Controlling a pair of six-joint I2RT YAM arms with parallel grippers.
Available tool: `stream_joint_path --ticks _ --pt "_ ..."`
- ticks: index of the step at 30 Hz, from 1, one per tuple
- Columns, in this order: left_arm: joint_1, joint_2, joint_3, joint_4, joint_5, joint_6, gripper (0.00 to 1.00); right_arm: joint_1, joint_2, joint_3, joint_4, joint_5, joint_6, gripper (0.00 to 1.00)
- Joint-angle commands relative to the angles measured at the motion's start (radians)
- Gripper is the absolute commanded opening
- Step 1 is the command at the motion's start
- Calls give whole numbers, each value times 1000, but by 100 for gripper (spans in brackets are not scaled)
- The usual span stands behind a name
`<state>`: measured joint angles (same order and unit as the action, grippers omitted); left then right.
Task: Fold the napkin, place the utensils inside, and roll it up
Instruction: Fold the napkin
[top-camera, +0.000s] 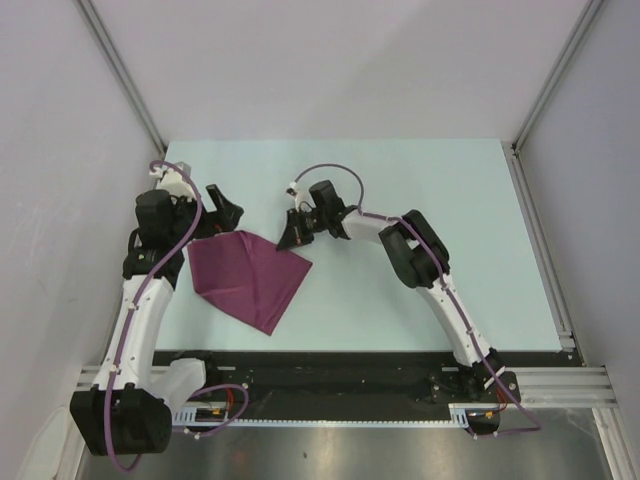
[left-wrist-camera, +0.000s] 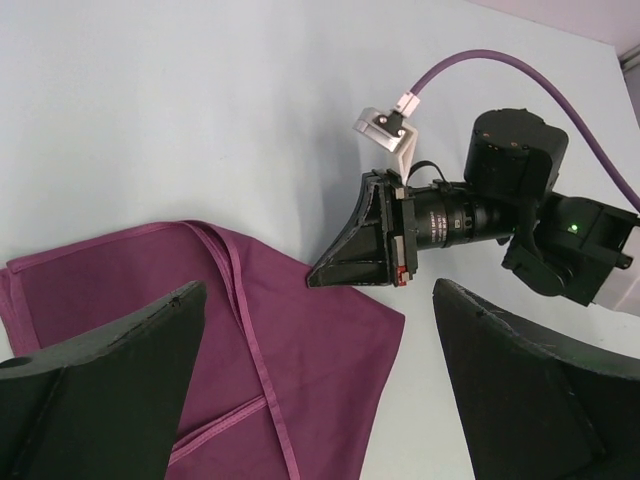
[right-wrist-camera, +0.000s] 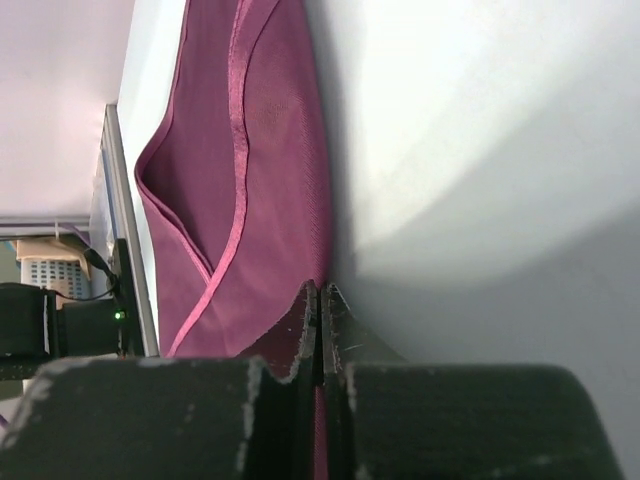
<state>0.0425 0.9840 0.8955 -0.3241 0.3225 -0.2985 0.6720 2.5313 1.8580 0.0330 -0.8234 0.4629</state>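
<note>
From above, one thin, creased magenta-purple cloth napkin (top-camera: 248, 275) lies near-left on the pale bench (top-camera: 420, 190); no spoon shows. In the left wrist view, the left end effector (left-wrist-camera: 320, 288) hangs wide open over the napkin's far edge. In the right wrist view, the right end effector (right-wrist-camera: 320, 300), the nearer one, is pinched closed on its far-right corner.

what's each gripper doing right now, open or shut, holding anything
Left gripper: open, holding nothing, over the napkin.
Right gripper: shut on the napkin's edge.
</note>
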Motion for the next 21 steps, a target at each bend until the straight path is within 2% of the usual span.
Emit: stream_joint_path --ticks 1,5,10,14,17,21 --pt "-16 4 -6 28 24 -14 100 -34 -58 -153 48 116 28 0" --pt "-26 5 -6 30 24 -16 100 -66 -155 -328 181 156 74 0" --pt "-35 7 -6 30 20 -16 100 -98 -303 -538 268 231 105 0" --pt "-92 8 -10 28 7 -14 100 -139 -419 -767 338 317 143 0" --pt "-134 16 -9 23 -10 -11 100 -172 -528 -879 373 388 177 0" --pt "-207 33 -3 5 -40 -7 100 -222 -670 -1060 355 498 197 0"
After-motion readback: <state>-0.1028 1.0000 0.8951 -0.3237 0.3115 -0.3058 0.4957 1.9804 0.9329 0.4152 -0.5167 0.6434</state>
